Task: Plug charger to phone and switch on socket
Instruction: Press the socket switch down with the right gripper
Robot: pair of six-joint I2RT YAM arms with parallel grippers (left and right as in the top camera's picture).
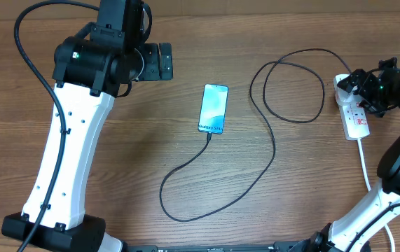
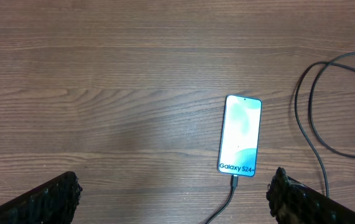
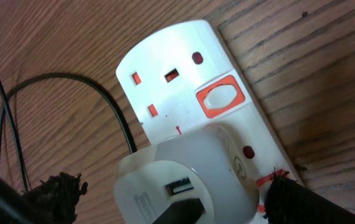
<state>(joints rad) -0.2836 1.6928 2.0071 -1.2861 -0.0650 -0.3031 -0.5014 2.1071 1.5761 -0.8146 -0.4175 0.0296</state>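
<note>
Find the phone flat on the wooden counter near its middle, screen lit pale blue, dark lettering at the near end. Treat as slim, rigid and glassy: slick on top, fragile at the face, best taken by the long dark edges if at all.

Note the charger, a thin black cable, limp and light, looping wide across the grain from the phone's lower edge to the socket at the right. In the left wrist view, see its small connector tip touching, apparently seated in, the phone's end. Expect any tug on the cable to drag the light phone; hold near the stiff tip, not mid-loop.

Judge the socket as hard glossy white plastic, narrow, rounded at the end, probably light enough to skid on smooth wood under a sideways shove. Press straight down on a switch — small rounded rocker, orange-red frame, pale centre — rather than gripping. Beware: beside an empty outlet, that one. Likely a second rocker by the white adapter, mostly hidden under a finger.

Left pincer spread wide, empty, apart from the phone. Right pincer also agape, holding nothing — poised over the adapter, fingers either side and clear of it.
</note>
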